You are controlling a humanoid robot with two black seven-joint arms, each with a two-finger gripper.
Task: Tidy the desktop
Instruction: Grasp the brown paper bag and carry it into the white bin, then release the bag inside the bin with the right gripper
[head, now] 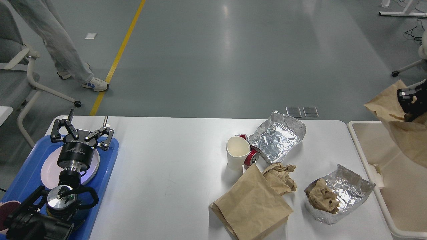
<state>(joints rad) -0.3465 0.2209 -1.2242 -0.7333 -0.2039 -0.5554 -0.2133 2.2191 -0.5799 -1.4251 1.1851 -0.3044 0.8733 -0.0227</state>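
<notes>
At right edge, the right end effector point(408, 101) grips a brown paper bag point(387, 105) above the cream bin point(362, 146); the left end effector point(81, 131) hangs open over the blue tray point(110, 156) on the counter point(173, 160).

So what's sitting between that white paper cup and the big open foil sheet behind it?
In the head view, a red drink can lies on its side between the paper cup and the foil sheet, partly hidden by both.
</notes>
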